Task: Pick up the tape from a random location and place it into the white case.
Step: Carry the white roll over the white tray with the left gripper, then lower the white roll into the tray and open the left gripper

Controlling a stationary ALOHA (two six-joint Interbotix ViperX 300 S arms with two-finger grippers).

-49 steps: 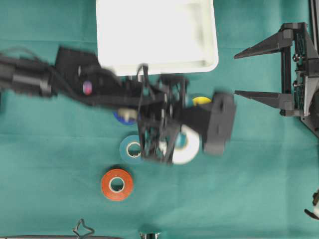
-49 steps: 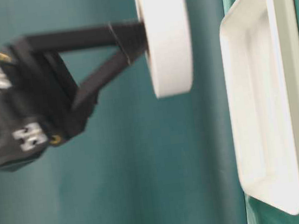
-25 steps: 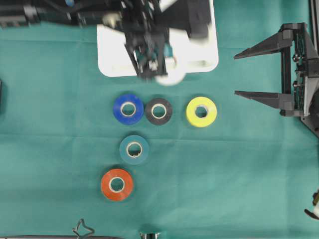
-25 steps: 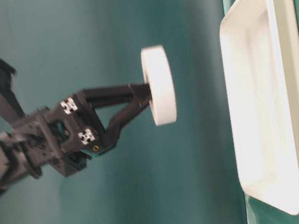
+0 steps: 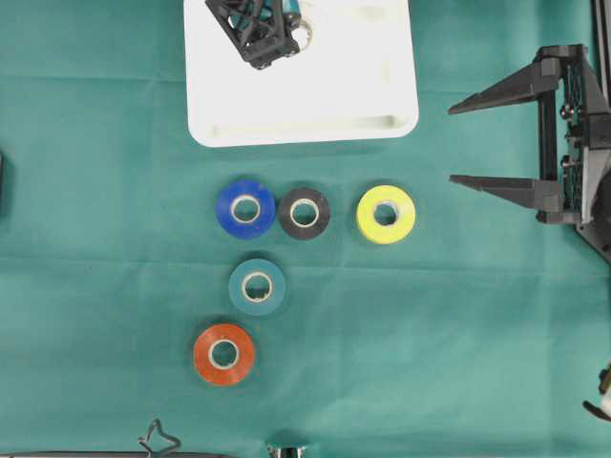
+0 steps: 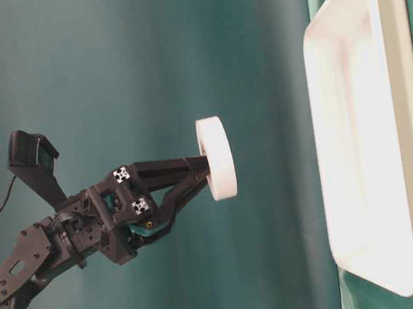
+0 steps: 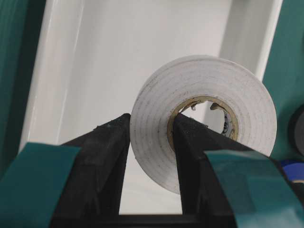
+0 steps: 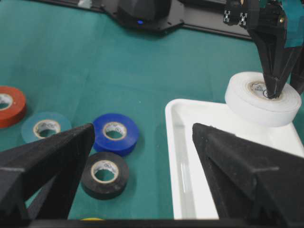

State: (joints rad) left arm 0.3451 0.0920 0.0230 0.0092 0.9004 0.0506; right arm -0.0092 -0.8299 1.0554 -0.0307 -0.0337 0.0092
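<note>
The left gripper point(image 7: 151, 137) is closed on the white tape roll point(image 7: 209, 114): one finger point(image 7: 107, 156) presses the outer face of the roll and the other goes through the cardboard core, so the wall of the roll is pinched between them. In the table-level view the roll point(image 6: 217, 158) hangs in the air above the white case point(image 6: 385, 132), clearly apart from its floor and not touching the rim. From the right wrist camera the same roll point(image 8: 262, 99) is seen flat, held from the top by the dark fingers, over the far part of the case point(image 8: 190, 156). In the overhead view only the tip of the left gripper point(image 5: 260, 33) shows at the top edge, over the case point(image 5: 305, 105) (the roll itself shows in good part there beside the black fingers, white against the white case). The right gripper point(image 5: 501, 134) stays at the right side of the green cloth point(image 5: 458, 334) with its two fingers spread wide and nothing between them. On the cloth below the case lie five other rolls: a blue roll point(image 5: 245, 208) touching or just beside a black roll point(image 5: 305, 213), a yellow roll point(image 5: 386, 214) to the right of them, a teal roll point(image 5: 257, 286) lower, and an orange roll point(image 5: 224, 354) lowest.
</note>
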